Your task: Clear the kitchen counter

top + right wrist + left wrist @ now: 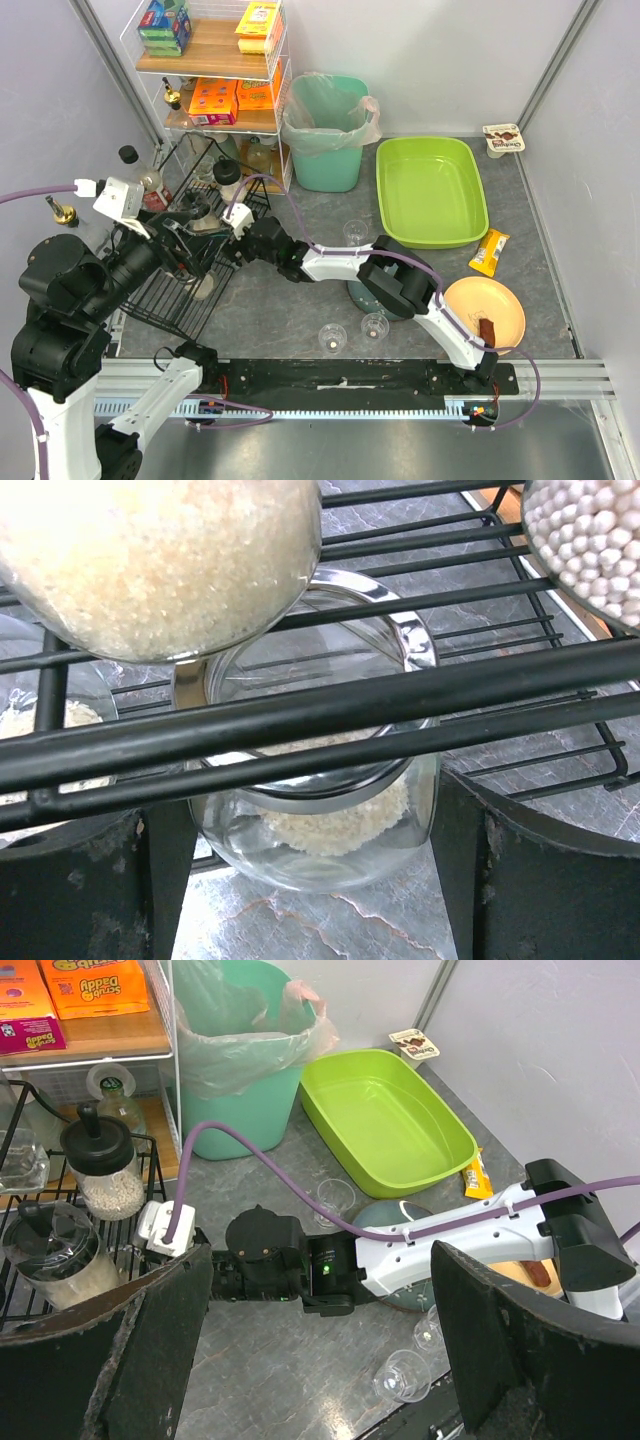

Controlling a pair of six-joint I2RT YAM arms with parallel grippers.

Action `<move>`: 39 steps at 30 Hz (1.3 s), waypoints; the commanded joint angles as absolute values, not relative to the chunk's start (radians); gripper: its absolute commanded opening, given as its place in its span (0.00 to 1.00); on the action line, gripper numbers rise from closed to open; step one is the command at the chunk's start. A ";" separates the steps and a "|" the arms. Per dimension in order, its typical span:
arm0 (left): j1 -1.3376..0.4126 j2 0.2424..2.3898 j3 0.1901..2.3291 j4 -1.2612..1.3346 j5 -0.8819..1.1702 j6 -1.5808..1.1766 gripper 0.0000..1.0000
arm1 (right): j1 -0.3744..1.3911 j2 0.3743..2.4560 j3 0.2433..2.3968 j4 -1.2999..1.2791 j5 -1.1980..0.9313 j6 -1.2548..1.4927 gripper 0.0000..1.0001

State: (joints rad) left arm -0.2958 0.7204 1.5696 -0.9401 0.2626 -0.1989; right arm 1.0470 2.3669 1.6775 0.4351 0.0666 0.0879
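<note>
Desk (285, 315) is far from cleared.

Near edge: two small stemmed glasses (331, 338) (374, 327) stand upright and close together. To their right sits an orange plate (478, 296) with a brown scrap (487, 329) on it.

Your right arm (335, 262) stretches left across the desk into the black wire rack (165, 300). The right jaws are spread wide, holding nothing. In the right wrist view they flank a glass jar (300, 850) with a little white grain in the bottom. The rack's bars cross in front of the jar, and I can't tell whether the pads touch the glass.

The left arm (110, 275) hangs over the rack's left side, left jaws released and empty. Just beyond them are two grain-filled jars (105, 1175) (60, 1260) on the rack.

Step in hand, my read: you're reaching for that jar at the rack. Next move calls for the jaws to get past the bars, centre on the jar body, then close. Watch for wire snags and for knocking the jar's neighbours.

Mid desk: a third glass (354, 232), and a yellow snack packet (489, 252) beside the lime-green tub (430, 195), which is empty.

Far: a teal lined bin (325, 165), a small sealed pot (503, 138) in the far right corner, and a shelf (215, 60) of boxes at far left.
</note>
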 commanded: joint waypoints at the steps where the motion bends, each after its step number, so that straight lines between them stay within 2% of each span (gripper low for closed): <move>1: -0.291 0.730 1.571 -0.911 0.253 -0.156 0.95 | 1.045 2.373 1.688 0.460 0.086 0.089 0.95; 2: -0.293 0.732 1.571 -0.910 0.253 -0.155 0.95 | 1.045 2.362 1.674 0.471 0.086 0.090 0.98; 19: -0.291 0.716 1.572 -0.920 0.249 -0.164 0.95 | 1.045 2.160 1.490 0.457 0.051 0.095 0.97; 23: -0.291 0.715 1.569 -0.920 0.249 -0.164 0.95 | 1.045 2.109 1.431 0.436 0.032 0.100 0.79; 26: -0.293 0.715 1.566 -0.920 0.250 -0.164 0.95 | 1.045 2.092 1.410 0.430 0.032 0.101 0.60; 29: -0.293 0.715 1.565 -0.922 0.249 -0.166 0.95 | 1.045 2.105 1.423 0.411 0.040 0.106 0.49; 33: -0.293 0.719 1.565 -0.919 0.249 -0.169 0.95 | 1.045 2.152 1.491 0.374 0.044 0.101 0.43; 39: -0.291 0.726 1.566 -0.917 0.259 -0.172 0.95 | 1.042 2.197 1.545 0.354 0.052 0.080 0.41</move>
State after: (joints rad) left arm -0.2958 0.7197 1.5692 -0.9405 0.2623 -0.1928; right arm 1.0435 2.1693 1.4818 0.3592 0.0433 0.0963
